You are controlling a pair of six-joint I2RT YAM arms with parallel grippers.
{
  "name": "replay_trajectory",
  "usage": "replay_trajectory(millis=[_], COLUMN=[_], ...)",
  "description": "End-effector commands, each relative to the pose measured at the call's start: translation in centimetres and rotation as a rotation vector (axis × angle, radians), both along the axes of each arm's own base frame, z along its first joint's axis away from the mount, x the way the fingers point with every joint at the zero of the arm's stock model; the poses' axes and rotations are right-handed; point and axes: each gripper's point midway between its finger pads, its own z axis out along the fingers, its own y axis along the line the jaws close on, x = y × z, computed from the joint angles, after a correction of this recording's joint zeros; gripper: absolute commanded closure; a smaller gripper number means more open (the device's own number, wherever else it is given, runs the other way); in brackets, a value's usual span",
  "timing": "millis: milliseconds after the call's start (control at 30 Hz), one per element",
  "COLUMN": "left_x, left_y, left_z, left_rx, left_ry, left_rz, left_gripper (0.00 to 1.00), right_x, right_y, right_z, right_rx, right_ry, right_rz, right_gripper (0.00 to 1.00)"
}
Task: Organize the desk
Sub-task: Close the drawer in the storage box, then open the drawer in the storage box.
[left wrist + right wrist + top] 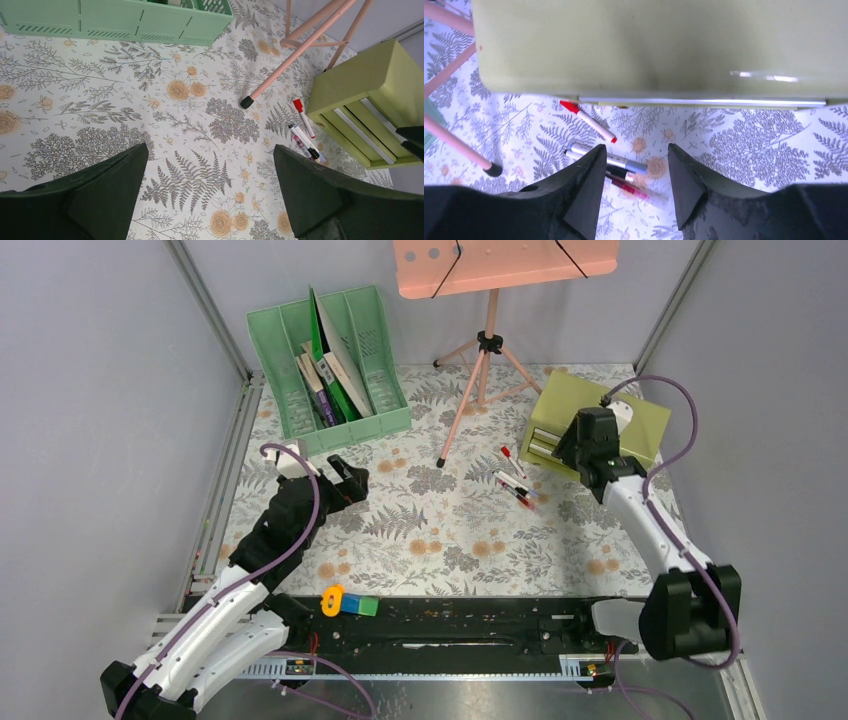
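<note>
Right wrist: desk [749, 145] lies below the right tool [636, 150] (fingers parted).

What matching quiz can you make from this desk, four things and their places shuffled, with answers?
1 green file rack
2 olive drawer box
3 loose pens
4 yellow ring

A near edge, on the black rail
B far left
C far right
D on the desk, beside the drawer box

Pairs: 1-B, 2-C, 3-D, 4-A
</note>
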Motion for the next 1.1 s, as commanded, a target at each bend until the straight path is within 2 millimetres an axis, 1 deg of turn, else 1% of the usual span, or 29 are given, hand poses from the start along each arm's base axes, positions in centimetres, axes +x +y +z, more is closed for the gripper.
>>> replay_trajectory(millis=[0,100,233,267,300,367,433,500,600,700,767,900,1067], left_x=[0.5,0.3,0.1,0.0,0.0,-0.1,-0.3,-0.4,-0.5,-0.5,-0.5,-0.4,-0.4], left_y=[-0.3,-0.7,-1.6,-1.7,-1.8,-1.7,-1.6,-1.6,-1.6,-1.7,-1.7,-1.7,-1.6], left_z=[1.8,2.3,3.3,3.4,3.5,3.5,3.7,4.0,4.5,4.4,4.3,4.1,3.9], left_rx=[-0.053,-0.093,-0.156,-0.164,-0.169,-0.173,-0.174,-0.179,-0.195,-0.200,-0.198,-0.189,-0.171], left_ry=[-0.050,-0.053,-0.071,-0.072,-0.072,-0.070,-0.073,-0.078,-0.090,-0.089,-0.087,-0.083,-0.082], left_rz=[0.004,-0.005,-0.042,-0.046,-0.050,-0.050,-0.048,-0.050,-0.053,-0.053,-0.055,-0.056,-0.053], left_gripper=[0.01,0.01,0.01,0.01,0.01,0.01,0.01,0.01,0.01,0.01,0.01,0.01,0.01], right_x=[-2.7,-4.6,-6.6,-7.1,-7.6,-8.5,-9.5,-10.2,-11.0,-11.6,-11.5,-10.6,-9.5], right_y=[0.8,1.1,1.8,1.9,2.0,1.9,1.3,1.1,1.6,2.2,3.1,4.9,6.3], right_z=[0.3,-0.3,-0.8,-1.1,-1.2,-1.5,-1.8,-2.0,-2.6,-3.9,-4.9,-6.3,-7.3], right_rx=[0.093,0.132,0.178,0.186,0.193,0.189,0.164,0.147,0.159,0.204,0.258,0.386,0.513], right_ry=[-0.022,-0.016,0.011,0.028,0.035,0.044,0.058,0.070,0.089,0.122,0.135,0.130,0.106], right_rz=[0.003,-0.004,0.021,0.022,0.023,0.033,0.014,0.024,0.056,0.053,0.062,0.050,0.011], right_gripper=[0.39,0.27,0.14,0.06,0.01,0.00,0.00,0.00,0.01,0.01,0.01,0.01,0.02])
